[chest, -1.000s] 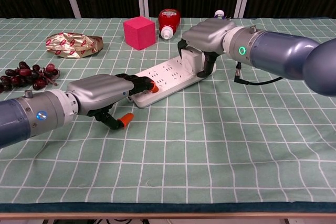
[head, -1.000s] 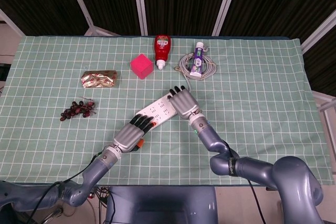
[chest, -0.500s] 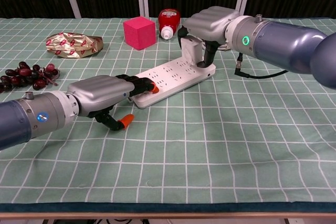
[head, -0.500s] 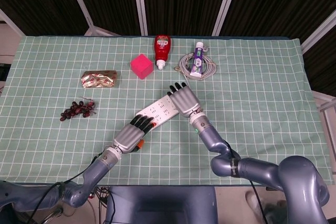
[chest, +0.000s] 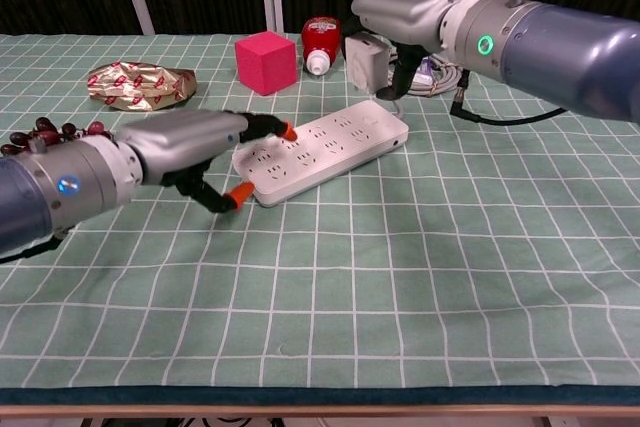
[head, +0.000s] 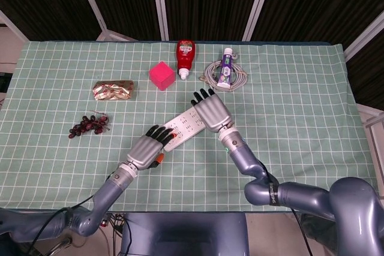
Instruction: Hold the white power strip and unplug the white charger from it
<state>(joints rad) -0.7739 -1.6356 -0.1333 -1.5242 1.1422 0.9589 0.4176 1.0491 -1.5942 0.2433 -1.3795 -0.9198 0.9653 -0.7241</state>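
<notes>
The unplugging is judged done: the white charger [chest: 362, 58] is gripped in the right hand [chest: 405, 9] and held in the air above the far end of the white power strip [chest: 325, 147], clear of its sockets. The strip lies flat on the tabletop [chest: 480, 247]. The left hand [chest: 190, 147] is seen lifted beside the strip's near end, fingers spread and holding nothing, so the bracing appears released. What is left, at most, is setting the charger down. Compared with a second ago, the charger, then seated in the strip, has been pulled out and raised, and the left hand, then pressed on the near end, has been lifted off.
</notes>
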